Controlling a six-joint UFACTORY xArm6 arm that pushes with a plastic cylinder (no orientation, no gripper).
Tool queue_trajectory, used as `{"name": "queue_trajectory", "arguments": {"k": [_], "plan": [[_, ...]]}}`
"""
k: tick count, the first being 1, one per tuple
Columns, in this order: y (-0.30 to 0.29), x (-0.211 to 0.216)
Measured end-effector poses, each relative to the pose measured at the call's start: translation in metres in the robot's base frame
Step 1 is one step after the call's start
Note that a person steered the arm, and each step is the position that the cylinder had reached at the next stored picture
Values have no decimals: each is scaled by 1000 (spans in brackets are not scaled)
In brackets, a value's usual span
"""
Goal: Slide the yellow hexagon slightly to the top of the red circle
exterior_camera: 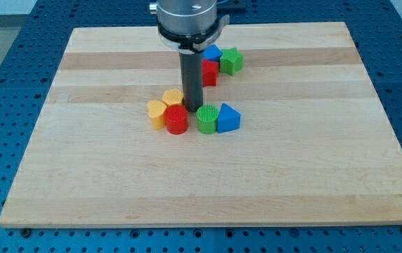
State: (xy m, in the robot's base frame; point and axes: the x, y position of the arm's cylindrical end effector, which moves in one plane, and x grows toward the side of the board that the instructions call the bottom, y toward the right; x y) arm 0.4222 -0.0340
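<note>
My tip (191, 107) stands on the board (313, 176), and I have no fingers at all, only one straight rod, so nothing is apart, together or clamped. The yellow hexagon (173, 98) sits just to the view's left of my tip, touching or nearly touching the rod, I cannot tell which. The red circle (176, 120) is just below-left of my tip, and the hexagon lies directly at its top side, approx. touching it. So I judge the task is almost done or already done: the hexagon is at the top of the red circle, maybe a small trim is left, not more. Count of blocks near my tip: yellow 2, i.e. the hexagon and a second yellow block (157, 114) further left, shape not clear. Red 2: the circle and a red block (209, 72) behind the rod toward the view's top, partly hidden. Green 2: a green round block (206, 119) just to the right of my tip, and a green block (232, 61) top-right. Blue 2: a blue triangle (228, 119) right of the green one, and a blue block (212, 53) at the top. Total 8 blocks.
</note>
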Motion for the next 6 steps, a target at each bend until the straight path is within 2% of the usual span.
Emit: {"name": "queue_trajectory", "arguments": {"k": [2,4,6], "plan": [[-2,0],[24,-9],[8,-11]]}}
